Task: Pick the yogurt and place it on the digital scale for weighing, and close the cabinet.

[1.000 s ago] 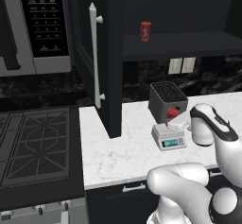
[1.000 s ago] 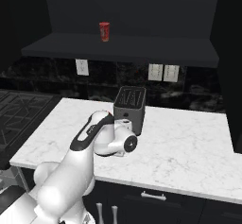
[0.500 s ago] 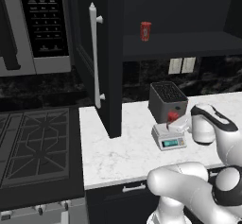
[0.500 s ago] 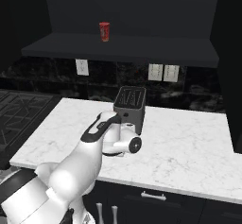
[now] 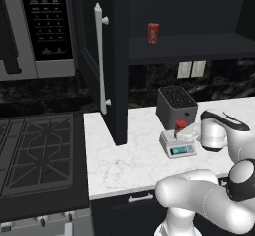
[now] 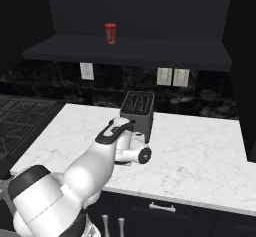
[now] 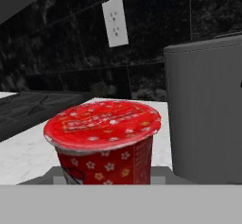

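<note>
Since the earlier frame, the arm has carried the yogurt [image 5: 181,125] down onto the digital scale [image 5: 178,144]. It stands upright, axis vertical, lid up, in front of the toaster [image 5: 176,105]. The gripper [image 5: 187,132] is clamped on it. The jaws should part slowly and lift straight off. The cabinet [image 5: 102,56] door remains open.

Yogurt [image 7: 105,142] base hidden behind grey gripper part in hand view; scale [image 5: 178,144] top partly hidden behind arm; cabinet [image 5: 107,56] top cropped.
</note>
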You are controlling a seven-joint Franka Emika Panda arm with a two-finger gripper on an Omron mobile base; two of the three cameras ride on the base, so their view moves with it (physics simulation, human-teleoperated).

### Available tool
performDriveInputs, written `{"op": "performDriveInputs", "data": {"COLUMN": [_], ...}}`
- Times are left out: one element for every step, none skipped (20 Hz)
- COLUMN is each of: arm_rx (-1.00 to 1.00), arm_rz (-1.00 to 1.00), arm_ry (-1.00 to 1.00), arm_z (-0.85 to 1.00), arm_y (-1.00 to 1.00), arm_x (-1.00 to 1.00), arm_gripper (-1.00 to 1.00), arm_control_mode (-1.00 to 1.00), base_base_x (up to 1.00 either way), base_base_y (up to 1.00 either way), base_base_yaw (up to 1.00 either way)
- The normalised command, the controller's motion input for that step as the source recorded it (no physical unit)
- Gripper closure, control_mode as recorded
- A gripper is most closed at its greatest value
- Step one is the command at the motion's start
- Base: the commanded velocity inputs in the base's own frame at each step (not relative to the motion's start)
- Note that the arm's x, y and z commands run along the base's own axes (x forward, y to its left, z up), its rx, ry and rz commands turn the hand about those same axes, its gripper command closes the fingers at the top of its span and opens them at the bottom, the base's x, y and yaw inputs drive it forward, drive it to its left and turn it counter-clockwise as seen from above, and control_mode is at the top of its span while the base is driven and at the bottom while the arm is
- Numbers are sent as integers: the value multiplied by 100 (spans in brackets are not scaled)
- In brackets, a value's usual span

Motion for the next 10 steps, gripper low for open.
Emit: {"op": "performDriveInputs", "data": {"arm_rx": [0,0,0,0,0,0,0,0,0,0], "arm_rz": [0,0,0,0,0,0,0,0,0,0], "arm_ry": [0,0,0,0,0,0,0,0,0,0], "arm_z": [0,0,-1,-5,-11,-14,-16,-16,-14,-16], "arm_y": [0,0,0,0,0,0,0,0,0,0], "arm_x": [34,40,36,30,23,14,8,0,0,0], "arm_gripper": [100,100,100,100,100,100,100,100,100,-100], "arm_control_mode": [-100,-100,-100,-100,-100,-100,-100,-100,-100,-100], "base_base_x": [0,0,0,0,0,0,0,0,0,0], "base_base_y": [0,0,0,0,0,0,0,0,0,0], "base_base_yaw": [0,0,0,0,0,0,0,0,0,0]}}
